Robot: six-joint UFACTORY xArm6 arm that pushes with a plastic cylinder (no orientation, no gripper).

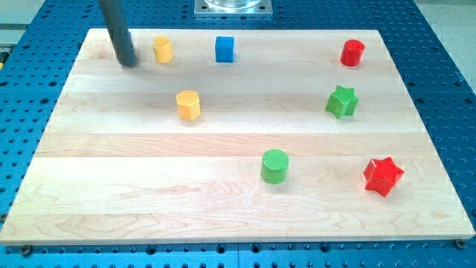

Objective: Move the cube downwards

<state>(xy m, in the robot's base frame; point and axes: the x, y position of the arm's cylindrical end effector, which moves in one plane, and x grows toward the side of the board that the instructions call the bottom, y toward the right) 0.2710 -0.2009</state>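
Note:
The blue cube (224, 49) sits near the top edge of the wooden board (149, 186), a little left of centre. My tip (128, 62) rests on the board at the top left, well to the left of the cube. A yellow block (163, 49) stands between my tip and the cube, just right of the tip and apart from it.
A yellow hexagonal block (188, 104) lies below and left of the cube. A red cylinder (352, 53) is at the top right, a green star (342, 101) below it, a red star (383, 176) at the lower right, a green cylinder (274, 165) at the lower centre.

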